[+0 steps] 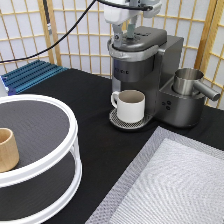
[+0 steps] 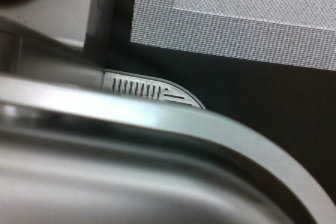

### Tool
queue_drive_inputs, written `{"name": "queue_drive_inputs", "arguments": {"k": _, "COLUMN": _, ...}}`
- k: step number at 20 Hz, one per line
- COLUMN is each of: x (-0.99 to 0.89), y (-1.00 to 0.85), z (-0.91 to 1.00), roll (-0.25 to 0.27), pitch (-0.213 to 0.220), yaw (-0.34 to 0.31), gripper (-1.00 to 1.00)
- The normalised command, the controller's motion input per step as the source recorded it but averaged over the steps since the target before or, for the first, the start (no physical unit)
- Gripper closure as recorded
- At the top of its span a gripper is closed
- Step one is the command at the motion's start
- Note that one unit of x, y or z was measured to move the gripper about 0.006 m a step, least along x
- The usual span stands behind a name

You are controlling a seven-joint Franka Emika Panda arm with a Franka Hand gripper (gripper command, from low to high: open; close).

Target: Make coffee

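Note:
A dark grey coffee machine [image 1: 150, 60] stands at the exterior view's top centre with its lid down. A white handled mug [image 1: 131, 105] sits on its round drip tray [image 1: 117, 121] under the spout. My gripper [image 1: 124, 34] hovers just over the front of the lid, fingers apart and empty. The coffee is hidden from both views. The wrist view shows the lid's silver rim [image 2: 187, 130] from very close, with the drip tray grate [image 2: 142, 90] below it.
A metal jug [image 1: 187, 80] with a handle sits on the machine's right side. A white two-tier round stand [image 1: 50, 165] at the left holds a tan wooden cup [image 1: 7, 150]. A grey mesh mat [image 1: 170, 185] covers the bottom right. A blue rack [image 1: 30, 75] lies at the left.

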Motion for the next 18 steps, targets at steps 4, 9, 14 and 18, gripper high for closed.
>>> {"name": "queue_drive_inputs", "arguments": {"k": 4, "x": -0.48, "y": -0.23, "z": 0.91, "roll": -0.027, "pitch": -0.091, "yaw": 0.047, "gripper": -1.00}}
{"name": "queue_drive_inputs", "arguments": {"k": 9, "x": -0.11, "y": -0.90, "z": -0.01, "roll": 0.019, "pitch": -0.098, "yaw": 0.051, "gripper": -1.00}}
{"name": "queue_drive_inputs", "arguments": {"k": 14, "x": -0.01, "y": -1.00, "z": -0.37, "roll": 0.025, "pitch": -0.085, "yaw": 0.015, "gripper": -1.00}}
{"name": "queue_drive_inputs", "arguments": {"k": 18, "x": 0.00, "y": -1.00, "z": -0.54, "roll": 0.012, "pitch": -0.091, "yaw": 0.002, "gripper": -1.00}}
